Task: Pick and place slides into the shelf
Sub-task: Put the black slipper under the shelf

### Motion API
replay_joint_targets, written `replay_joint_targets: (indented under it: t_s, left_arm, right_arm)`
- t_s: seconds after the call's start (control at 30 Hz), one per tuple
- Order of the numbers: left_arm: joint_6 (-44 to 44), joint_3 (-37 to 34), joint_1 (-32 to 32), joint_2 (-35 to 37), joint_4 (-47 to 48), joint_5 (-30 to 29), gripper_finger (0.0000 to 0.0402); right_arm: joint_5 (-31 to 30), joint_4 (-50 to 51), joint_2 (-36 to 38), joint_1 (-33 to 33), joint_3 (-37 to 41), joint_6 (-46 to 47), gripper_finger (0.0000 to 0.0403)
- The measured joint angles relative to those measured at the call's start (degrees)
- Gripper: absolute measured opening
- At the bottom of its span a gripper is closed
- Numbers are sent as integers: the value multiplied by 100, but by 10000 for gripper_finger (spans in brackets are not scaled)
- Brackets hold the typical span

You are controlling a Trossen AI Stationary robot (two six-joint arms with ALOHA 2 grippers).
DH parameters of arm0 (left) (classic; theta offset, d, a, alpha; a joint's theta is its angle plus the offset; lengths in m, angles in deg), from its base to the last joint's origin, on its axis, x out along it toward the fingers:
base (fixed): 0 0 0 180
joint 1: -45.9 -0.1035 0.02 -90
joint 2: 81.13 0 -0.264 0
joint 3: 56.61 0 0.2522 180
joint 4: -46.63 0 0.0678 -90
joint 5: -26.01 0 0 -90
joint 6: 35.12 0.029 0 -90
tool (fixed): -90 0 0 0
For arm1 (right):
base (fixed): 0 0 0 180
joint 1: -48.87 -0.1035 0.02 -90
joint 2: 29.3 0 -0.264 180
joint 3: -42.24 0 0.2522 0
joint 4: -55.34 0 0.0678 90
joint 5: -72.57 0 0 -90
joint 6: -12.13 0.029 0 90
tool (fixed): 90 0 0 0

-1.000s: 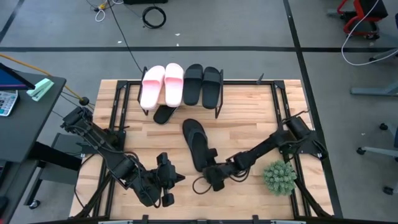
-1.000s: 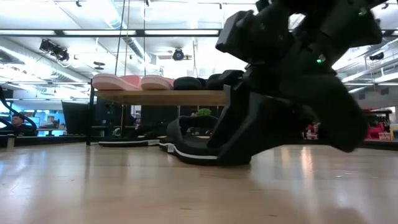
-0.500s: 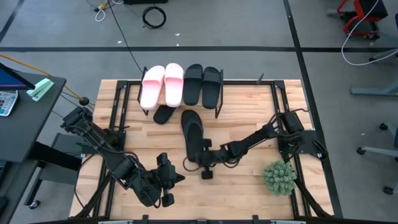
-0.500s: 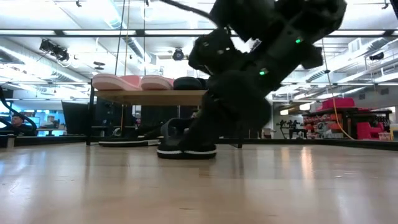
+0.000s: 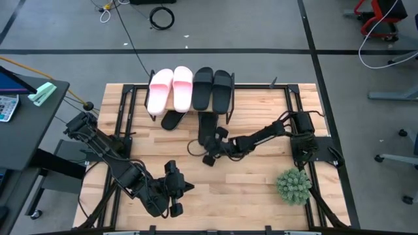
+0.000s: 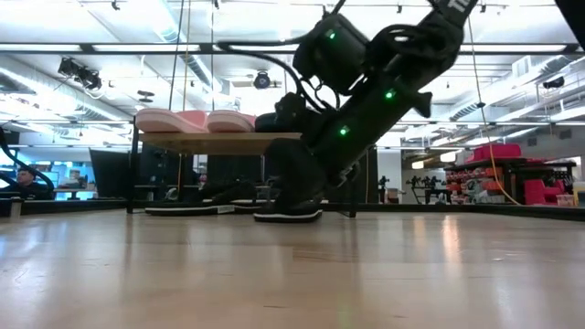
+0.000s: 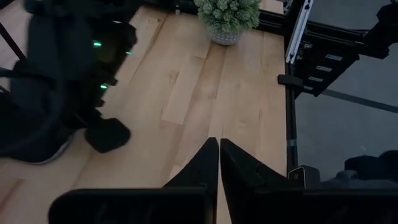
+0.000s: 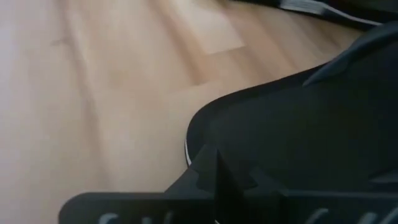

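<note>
- Black flip-flop (image 5: 207, 128) lies on the wooden table (image 5: 261, 189), its toe end at the front of the shelf (image 5: 230, 117), likely being pushed toward the lower tier.
- Right gripper (image 5: 210, 147) sits low at the flip-flop's heel, fingers pressed together on its edge, apparently to steer it.
- On the shelf's top board sit two pink slides (image 5: 168, 89) and two black slides (image 5: 212, 89), side by side.
- Another flip-flop (image 5: 172, 120) pokes out from under the board.
- Left gripper (image 5: 174, 193) waits near the table's front edge, fingers together, holding nothing.
- A small potted plant (image 5: 292, 185) stands well apart, clear of the work.
</note>
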Motion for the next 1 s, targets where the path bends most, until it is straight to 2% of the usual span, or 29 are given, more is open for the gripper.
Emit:
replay_joint_targets:
  t_s: [0.37, 0.57, 0.87, 1.0]
  left_arm:
    - [-9, 0, 157, 0, 0, 2, 9]
    - [11, 1, 206, 0, 7, 1, 19]
    - [-21, 0, 192, 0, 7, 0, 5]
    - [-68, 0, 192, 0, 7, 0, 16]
  right_arm:
    - [-13, 213, 9, 506, -4, 70, 2]
    - [-172, 1056, 259, 544, -2, 70, 2]
    - [-135, 2468, 820, 541, 33, 64, 2]
    - [-126, 2449, 926, 521, 46, -22, 13]
